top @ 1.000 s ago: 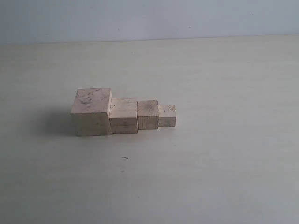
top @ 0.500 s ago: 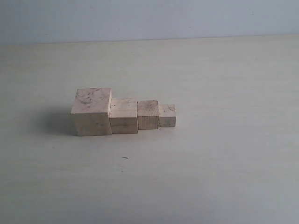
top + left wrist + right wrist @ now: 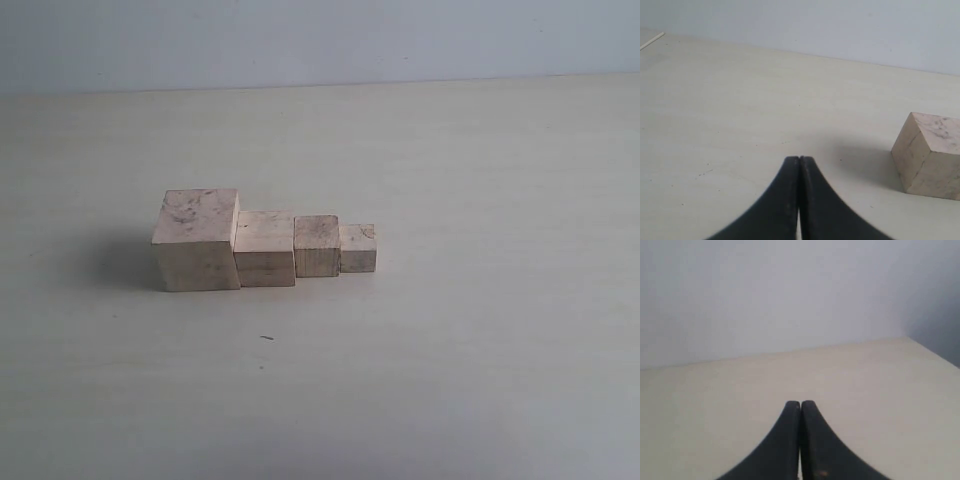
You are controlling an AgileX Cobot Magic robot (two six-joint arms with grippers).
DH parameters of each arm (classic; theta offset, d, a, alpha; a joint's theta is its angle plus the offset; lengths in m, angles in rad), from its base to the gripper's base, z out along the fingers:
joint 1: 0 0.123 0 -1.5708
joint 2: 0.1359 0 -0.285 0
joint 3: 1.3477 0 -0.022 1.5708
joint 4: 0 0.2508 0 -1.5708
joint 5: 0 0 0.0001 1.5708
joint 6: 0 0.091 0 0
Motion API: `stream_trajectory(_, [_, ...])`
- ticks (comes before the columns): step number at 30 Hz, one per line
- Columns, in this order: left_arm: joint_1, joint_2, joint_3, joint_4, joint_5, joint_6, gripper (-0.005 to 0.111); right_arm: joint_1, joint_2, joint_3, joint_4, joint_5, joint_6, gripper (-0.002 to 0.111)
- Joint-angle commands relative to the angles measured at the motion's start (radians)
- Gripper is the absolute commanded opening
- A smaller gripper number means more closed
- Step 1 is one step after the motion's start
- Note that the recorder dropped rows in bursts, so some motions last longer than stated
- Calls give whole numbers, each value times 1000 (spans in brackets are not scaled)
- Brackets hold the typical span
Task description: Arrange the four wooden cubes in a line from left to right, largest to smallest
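The left gripper (image 3: pixel 799 159), its black jaws pressed together and empty, points over the cream tabletop (image 3: pixel 715 100). The largest pale beige mottled wooden cube (image 3: pixel 930 155) stands ahead of its tips, off to one side and apart from them. From it the row steps down, sides touching: second cube (image 3: pixel 265 249), third cube (image 3: pixel 316 246), smallest cube (image 3: pixel 357 249). The right gripper (image 3: pixel 800 403), also pressed together and empty, faces tabletop and a pale grey wall (image 3: pixel 790 290).

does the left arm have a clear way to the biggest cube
Likely yes: only bare table lies between the shut left gripper and the largest cube, whose far side abuts the second cube.
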Motion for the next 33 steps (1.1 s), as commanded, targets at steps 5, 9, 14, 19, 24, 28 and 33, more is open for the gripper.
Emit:
stream_trajectory(5, [-6, -4, 3, -5, -5, 0, 0, -6, -6, 28, -159, 119, 124, 0])
stream_trajectory(9, [-6, -4, 3, -5, -5, 0, 0, -6, -6, 28, -159, 100, 75, 0])
stream_trajectory(14, [-6, -4, 3, -5, -5, 0, 0, -6, -6, 28, -159, 100, 42, 0])
stream_trajectory(19, [-6, -4, 3, -5, -5, 0, 0, -6, -6, 28, -151, 106, 39, 0])
stream_trajectory(24, [-6, -4, 3, -5, -5, 0, 0, -6, -6, 28, -22, 107, -108, 0])
stream_trajectory(28, [-6, -4, 3, -5, -5, 0, 0, -6, -6, 28, -24, 109, -111, 0])
stream_trajectory(33, [-6, -4, 3, -5, -5, 0, 0, -6, -6, 28, -33, 120, -115, 0])
